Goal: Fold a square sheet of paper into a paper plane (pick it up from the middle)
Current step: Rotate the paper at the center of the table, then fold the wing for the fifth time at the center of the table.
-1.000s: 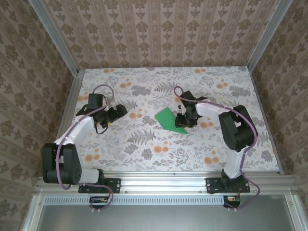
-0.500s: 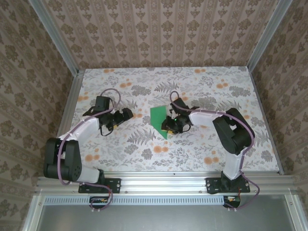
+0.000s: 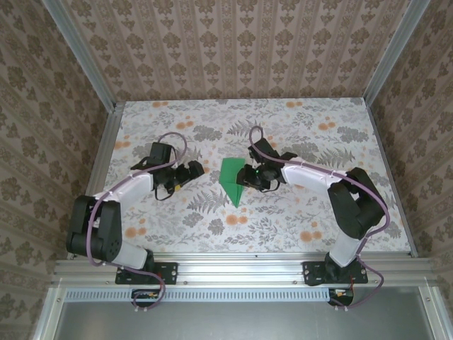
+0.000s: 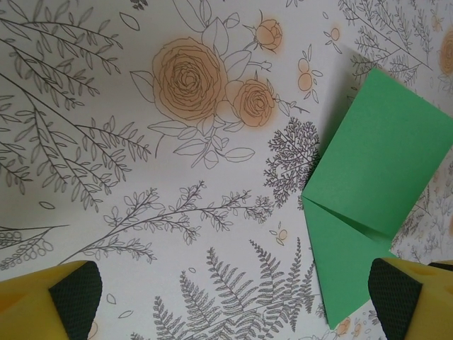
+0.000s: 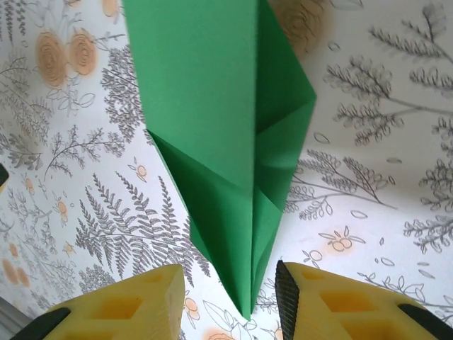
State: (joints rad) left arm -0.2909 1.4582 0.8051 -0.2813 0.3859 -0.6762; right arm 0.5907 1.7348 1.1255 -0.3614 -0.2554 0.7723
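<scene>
Top external: the folded green sheet (image 3: pixel 231 177) had slid left across the floral tabletop (image 3: pixel 283 219) and turned since a second earlier, its point now aimed at the near edge. The right gripper (image 3: pixel 251 178) had travelled with it and sat on its right side. The left gripper (image 3: pixel 192 172) had closed in from the left and now sat just beside the sheet, likely so both arms can share the next fold

Left wrist: the sheet (image 4: pixel 375 177) lay flat at the right with its diagonal flap edge showing. The left gripper (image 4: pixel 233 297) was spread wide, and its right pad (image 4: pixel 396 301) was at the sheet's lower edge

Right wrist: the sheet (image 5: pixel 205 99) showed a centre crease and a dart-like tip. The right gripper (image 5: pixel 230 301) was narrowly parted, straddling that tip, with no pinch visible
</scene>
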